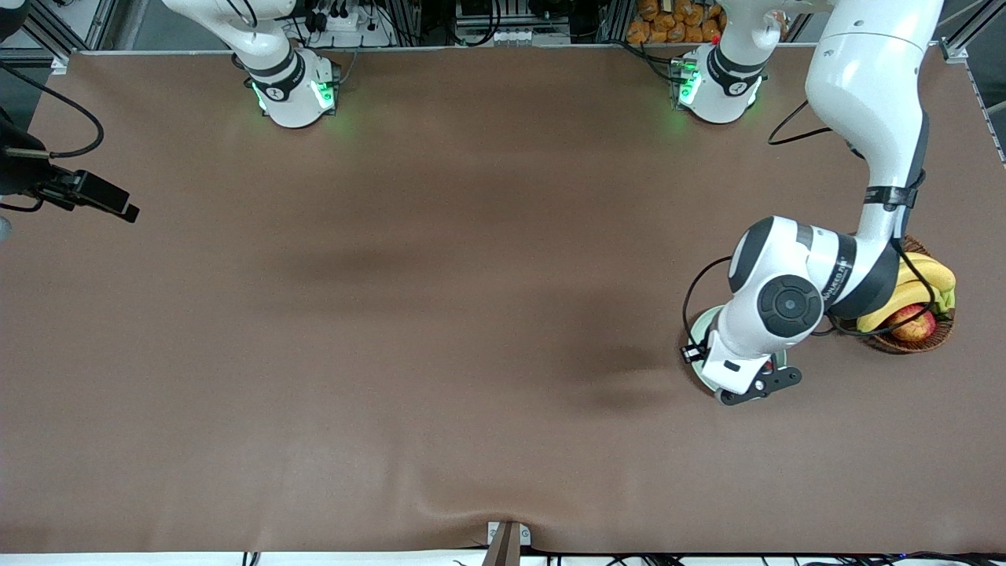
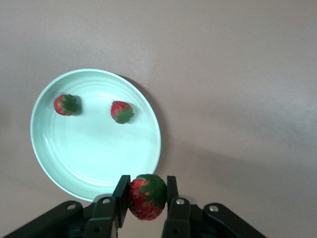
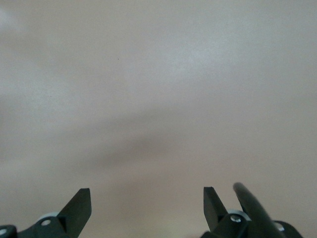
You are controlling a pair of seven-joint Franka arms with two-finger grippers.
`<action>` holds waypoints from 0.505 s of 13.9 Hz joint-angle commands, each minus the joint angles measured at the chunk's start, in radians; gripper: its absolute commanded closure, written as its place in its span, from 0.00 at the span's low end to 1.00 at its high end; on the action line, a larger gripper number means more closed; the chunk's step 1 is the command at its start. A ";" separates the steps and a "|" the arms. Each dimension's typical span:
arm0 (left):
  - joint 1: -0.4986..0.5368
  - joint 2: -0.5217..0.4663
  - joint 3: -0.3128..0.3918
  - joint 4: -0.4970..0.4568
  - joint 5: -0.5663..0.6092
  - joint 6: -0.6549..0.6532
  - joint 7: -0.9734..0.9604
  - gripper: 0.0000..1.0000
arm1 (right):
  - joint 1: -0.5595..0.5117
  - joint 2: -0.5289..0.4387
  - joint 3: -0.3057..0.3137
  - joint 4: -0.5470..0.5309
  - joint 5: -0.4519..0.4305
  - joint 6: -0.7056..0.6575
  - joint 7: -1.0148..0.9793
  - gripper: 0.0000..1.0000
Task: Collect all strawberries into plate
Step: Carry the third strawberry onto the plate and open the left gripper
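Observation:
The pale mint-green plate (image 2: 94, 148) lies on the brown table beside the fruit basket; in the front view only its rim (image 1: 702, 318) shows past the left arm's wrist. Two strawberries (image 2: 66, 104) (image 2: 122, 111) lie in the plate, apart from each other. My left gripper (image 2: 147, 186) hangs over the plate's edge, shut on a third strawberry (image 2: 147, 199) that sits green cap up between the fingers. My right gripper (image 3: 147, 196) is open over bare table, nothing between its fingers.
A brown wicker basket (image 1: 912, 342) with bananas (image 1: 923, 283) and a red-yellow apple (image 1: 913, 322) stands at the left arm's end of the table, a short distance from the plate. The left arm's elbow reaches over the basket.

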 commanded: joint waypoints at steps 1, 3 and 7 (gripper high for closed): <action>0.023 -0.034 -0.005 -0.079 0.017 0.058 0.033 1.00 | -0.016 0.005 0.013 0.015 -0.003 -0.014 -0.013 0.00; 0.029 -0.033 -0.005 -0.132 0.017 0.110 0.036 1.00 | -0.019 0.005 0.013 0.015 -0.003 -0.016 -0.013 0.00; 0.051 -0.001 -0.003 -0.217 0.084 0.193 0.036 1.00 | -0.015 0.005 0.013 0.015 0.000 -0.016 -0.012 0.00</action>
